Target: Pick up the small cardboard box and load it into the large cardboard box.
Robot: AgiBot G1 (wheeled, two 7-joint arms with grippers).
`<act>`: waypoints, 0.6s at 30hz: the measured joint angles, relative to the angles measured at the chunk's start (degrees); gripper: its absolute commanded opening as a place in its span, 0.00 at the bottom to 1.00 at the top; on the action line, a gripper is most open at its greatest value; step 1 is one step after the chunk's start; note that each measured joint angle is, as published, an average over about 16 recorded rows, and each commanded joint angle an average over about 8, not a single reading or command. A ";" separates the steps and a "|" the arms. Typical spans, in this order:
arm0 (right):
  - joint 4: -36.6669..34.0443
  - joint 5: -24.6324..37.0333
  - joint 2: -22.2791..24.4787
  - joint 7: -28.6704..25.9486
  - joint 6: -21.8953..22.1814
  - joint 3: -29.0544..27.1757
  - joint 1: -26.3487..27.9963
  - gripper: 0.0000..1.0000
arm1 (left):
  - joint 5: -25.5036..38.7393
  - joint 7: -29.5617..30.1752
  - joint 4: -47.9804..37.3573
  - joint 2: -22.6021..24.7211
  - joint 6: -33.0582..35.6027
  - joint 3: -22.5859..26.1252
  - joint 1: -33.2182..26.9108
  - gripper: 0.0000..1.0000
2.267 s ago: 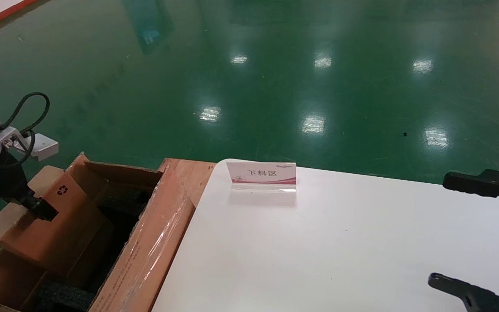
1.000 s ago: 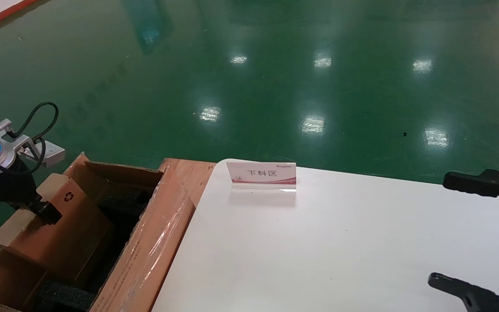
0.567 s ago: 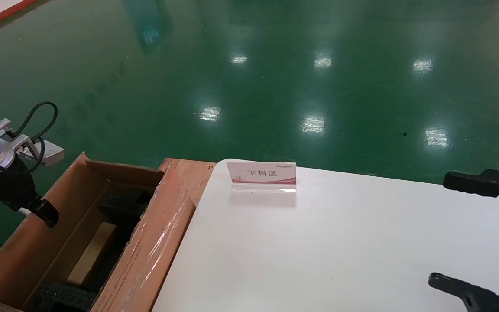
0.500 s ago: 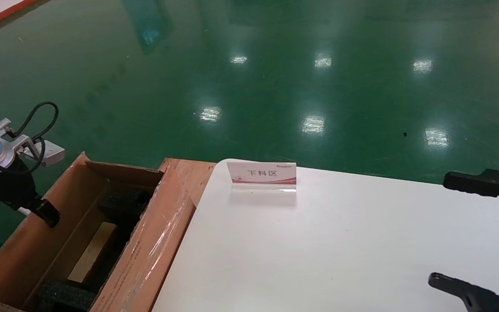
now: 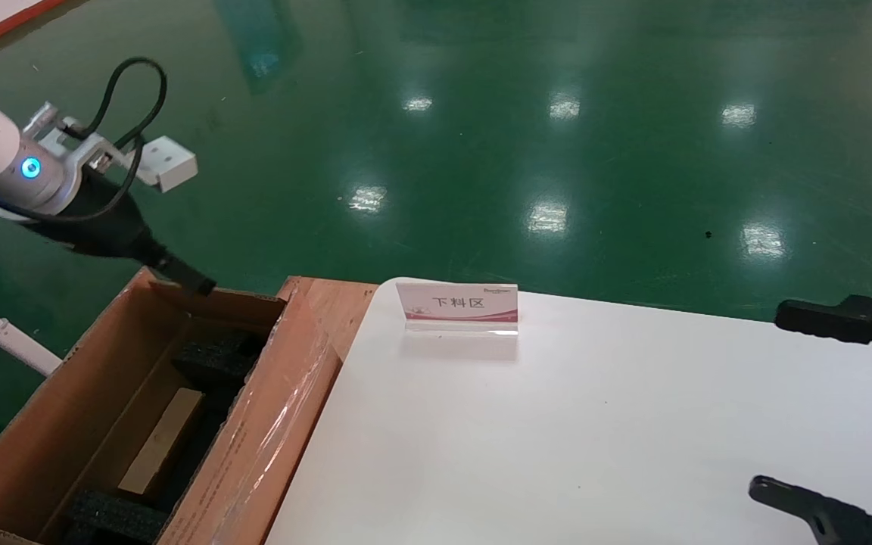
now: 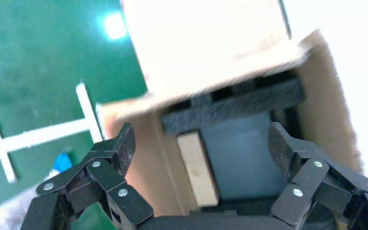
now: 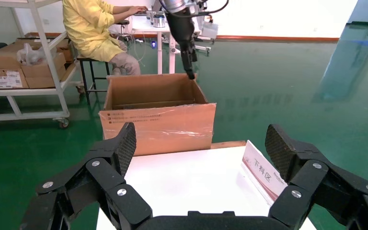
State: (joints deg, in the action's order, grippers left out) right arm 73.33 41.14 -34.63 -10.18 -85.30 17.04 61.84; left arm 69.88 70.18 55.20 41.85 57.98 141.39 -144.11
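The small cardboard box (image 5: 162,443) stands on a narrow edge inside the large cardboard box (image 5: 258,446), its pale tan edge up, between black foam blocks (image 5: 216,356). It also shows in the left wrist view (image 6: 197,167) below my open jaws. My left gripper (image 5: 190,280) is open and empty, raised above the large box's far rim; it also shows in the left wrist view (image 6: 201,139) and in the right wrist view (image 7: 190,72). My right gripper (image 5: 769,401) is open and empty over the table's right side.
A white table (image 5: 557,424) holds a small red-and-white sign (image 5: 456,305). A wooden board (image 5: 330,303) lies between the table and the large box. A seated person in yellow (image 7: 96,28) and a shelf with cartons (image 7: 9,67) are beyond the large box (image 7: 158,120).
My left gripper let go of the small box, which dropped into the large box. The gripper then rose and moved towards the carton's far rim. The right arm has not moved.
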 measured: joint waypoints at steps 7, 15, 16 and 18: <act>-0.02 0.01 0.01 0.01 0.00 0.00 0.00 1.00 | -0.71 -1.36 3.66 -0.56 -0.51 -5.03 0.83 1.00; -0.05 0.00 0.02 0.03 0.00 0.00 0.01 1.00 | -3.52 -7.26 5.79 -1.26 2.12 -17.76 8.98 1.00; -0.05 0.00 0.02 0.03 0.00 0.00 0.01 1.00 | -3.99 -8.26 6.03 -1.37 2.61 -19.82 10.39 1.00; -0.05 0.01 0.01 0.03 0.00 0.00 0.01 1.00 | -4.93 -10.27 6.51 -1.58 3.59 -23.96 13.22 1.00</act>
State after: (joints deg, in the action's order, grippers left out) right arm 73.28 41.15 -34.62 -10.15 -85.30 17.04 61.85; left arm 64.95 59.91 61.71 40.27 61.57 117.43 -130.89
